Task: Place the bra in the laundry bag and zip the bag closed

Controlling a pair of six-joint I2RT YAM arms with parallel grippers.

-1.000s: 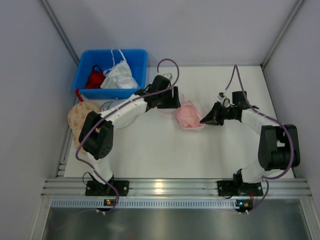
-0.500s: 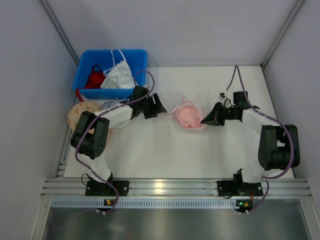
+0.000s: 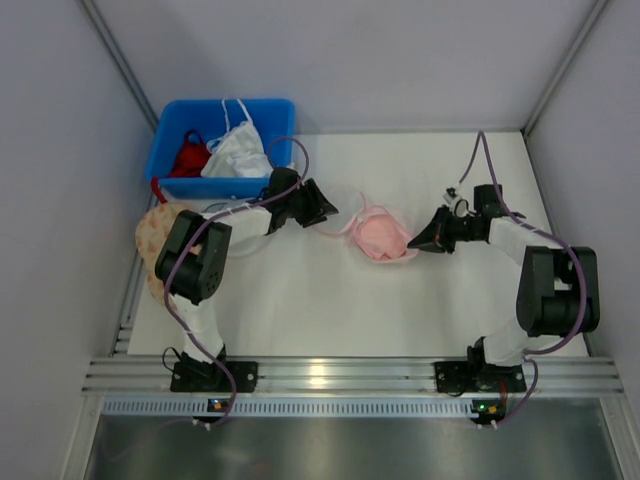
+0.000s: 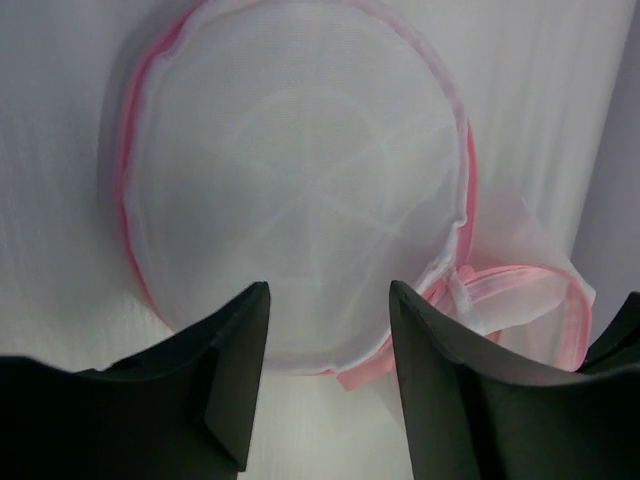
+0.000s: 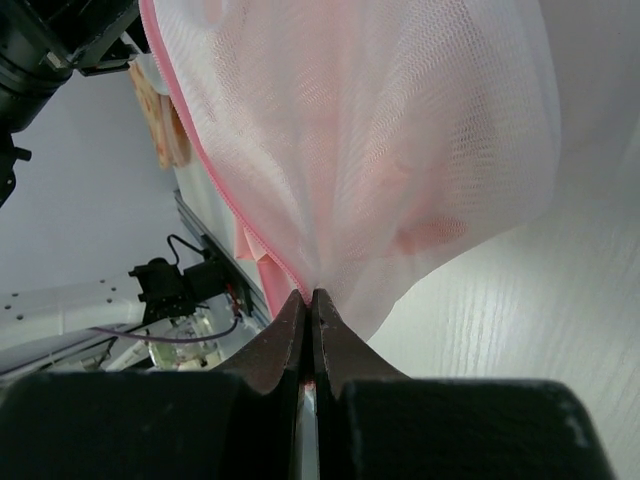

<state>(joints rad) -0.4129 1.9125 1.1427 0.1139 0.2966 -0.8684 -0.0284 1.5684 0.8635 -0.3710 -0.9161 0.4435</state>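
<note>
Mesh laundry bag [image 3: 380, 238] pinched (right pincer [image 5: 310, 300]).

R gripper [image 3: 414, 243] at laundry bag [image 3: 380, 238] edge — L gripper [image 3: 328, 208] apart.

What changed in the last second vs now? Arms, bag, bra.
The left gripper backed away leftward from the round white mesh laundry bag with pink rims. It now hangs open just short of it, holding nothing. Unchanged: the right gripper stays shut on the bag's right edge, the pale pink bra lies inside the mesh, and the bag has barely shifted.
</note>
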